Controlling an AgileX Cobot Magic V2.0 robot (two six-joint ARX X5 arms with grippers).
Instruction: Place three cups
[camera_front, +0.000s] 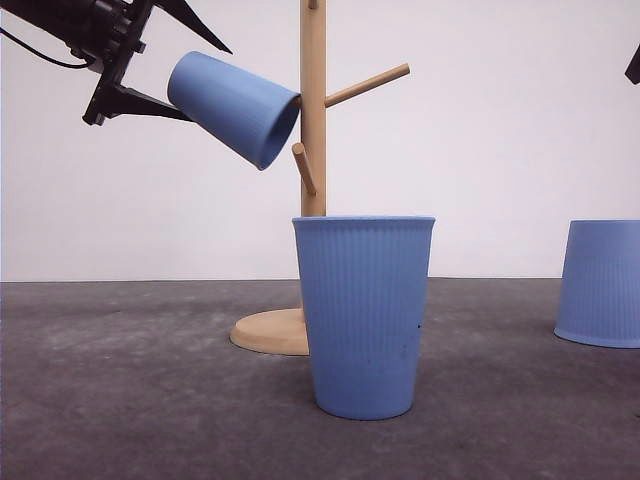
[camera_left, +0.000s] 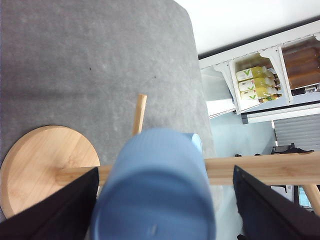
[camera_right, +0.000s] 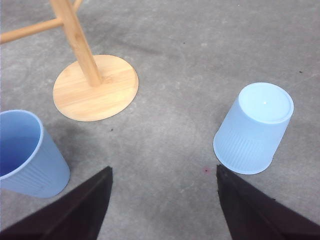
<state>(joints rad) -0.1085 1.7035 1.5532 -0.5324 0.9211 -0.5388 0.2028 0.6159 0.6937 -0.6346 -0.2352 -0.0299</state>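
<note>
One light-blue ribbed cup (camera_front: 235, 105) hangs tilted high up, its mouth against the post of the wooden peg stand (camera_front: 313, 120). My left gripper (camera_front: 205, 80) stands around its base, and its jaws are open. In the left wrist view a gap shows between one finger (camera_left: 265, 210) and the cup (camera_left: 155, 190). A second cup (camera_front: 365, 315) stands upright in front of the stand. The third cup (camera_front: 603, 283) sits upside down at the right. My right gripper (camera_right: 165, 200) hovers open above the table, with the upright cup (camera_right: 27, 155) on one side and the upside-down cup (camera_right: 255, 130) on the other.
The stand's round wooden base (camera_front: 270, 332) rests on the grey table (camera_front: 130, 400) behind the upright cup. Bare pegs (camera_front: 368, 85) stick out of the post. Beyond the table's far edge stands a shelf with bottles (camera_left: 257, 82).
</note>
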